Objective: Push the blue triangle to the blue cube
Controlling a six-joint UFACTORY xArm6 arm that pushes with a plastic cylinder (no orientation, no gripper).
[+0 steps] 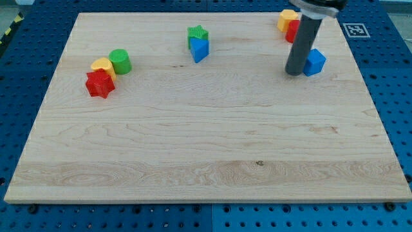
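The blue triangle (199, 49) lies near the view's top, left of centre, touching the green star block (197, 34) just above it. The blue cube (315, 62) sits at the view's upper right. My tip (295, 71) rests on the board right beside the blue cube, on its left side, touching or nearly touching it. The dark rod rises from there toward the view's top. The blue triangle is far to the left of my tip.
A yellow block (286, 19) and a red block (293, 31) sit at the top right, partly hidden by the rod. At the left, a green cylinder (120, 61), a yellow block (101, 64) and a red star block (100, 84) cluster together. The wooden board (206, 167) lies on a blue pegboard.
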